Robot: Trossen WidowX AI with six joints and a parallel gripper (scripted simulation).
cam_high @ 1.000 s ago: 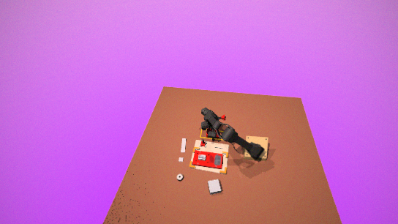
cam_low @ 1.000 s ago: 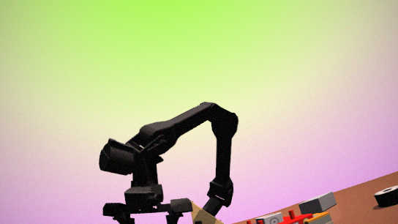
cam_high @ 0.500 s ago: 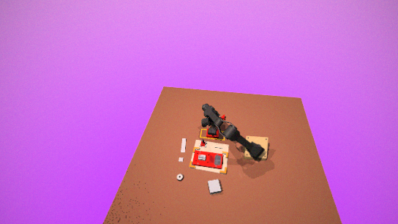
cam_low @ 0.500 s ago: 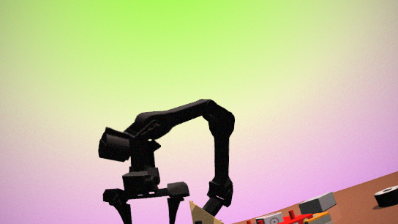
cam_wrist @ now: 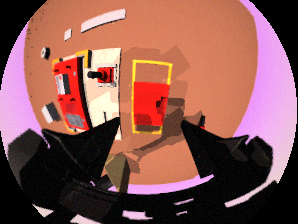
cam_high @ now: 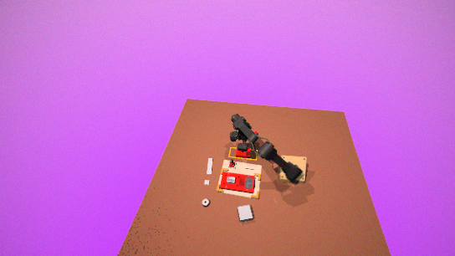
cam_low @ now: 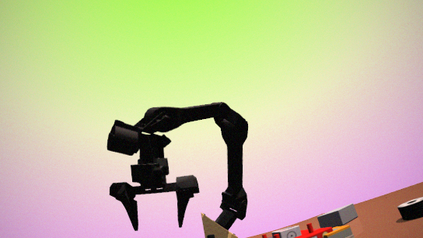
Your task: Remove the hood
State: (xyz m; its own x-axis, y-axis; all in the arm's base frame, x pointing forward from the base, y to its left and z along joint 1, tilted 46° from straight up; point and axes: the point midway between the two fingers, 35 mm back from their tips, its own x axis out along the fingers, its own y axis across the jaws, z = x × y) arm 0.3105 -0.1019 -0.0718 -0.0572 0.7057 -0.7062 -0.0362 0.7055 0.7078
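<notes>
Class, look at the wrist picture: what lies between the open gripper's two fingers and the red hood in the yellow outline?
Nothing solid. In the wrist view the gripper hangs open above the hood; only bare brown table and shadow show between them.

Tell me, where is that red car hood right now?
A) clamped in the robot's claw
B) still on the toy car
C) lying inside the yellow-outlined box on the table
C: the wrist view shows the red hood lying within the yellow outline, below the open, empty gripper.
</notes>
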